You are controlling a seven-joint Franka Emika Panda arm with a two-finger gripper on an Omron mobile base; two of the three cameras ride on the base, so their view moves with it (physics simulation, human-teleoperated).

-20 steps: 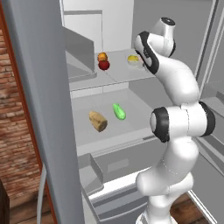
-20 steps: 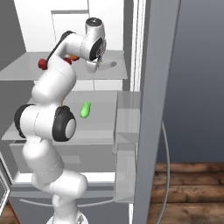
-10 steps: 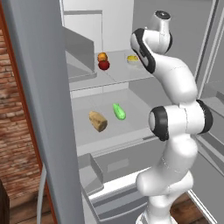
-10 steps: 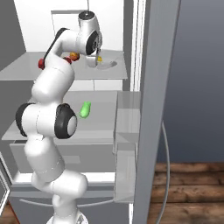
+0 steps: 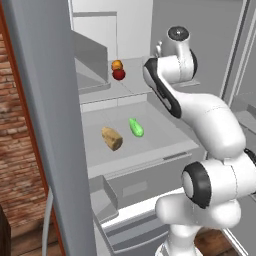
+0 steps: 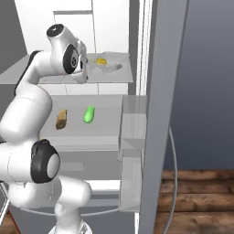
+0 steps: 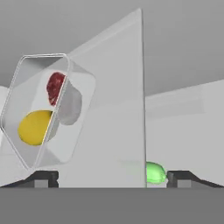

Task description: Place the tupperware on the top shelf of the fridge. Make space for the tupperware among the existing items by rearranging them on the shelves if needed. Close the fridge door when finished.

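Right base view has the fridge [image 6: 157,91] open, white inside, with the arm [image 6: 27,105] reaching up to the top shelf [image 6: 68,77]. On that shelf lies the tupperware [image 6: 107,65], a yellow lump showing inside it, just past the gripper [image 6: 84,64]. Hand view shows the fingers [image 7: 41,178] spread wide and holding nothing, the tray apart from both tips, with the yellow lump and a dark red piece inside. One shelf [image 5: 165,135] lower lie a bread chunk [image 5: 112,138] and a green vegetable [image 5: 136,127], near each other. An orange fruit [image 5: 117,64] touches a red fruit [image 5: 119,74] on the top shelf's left.
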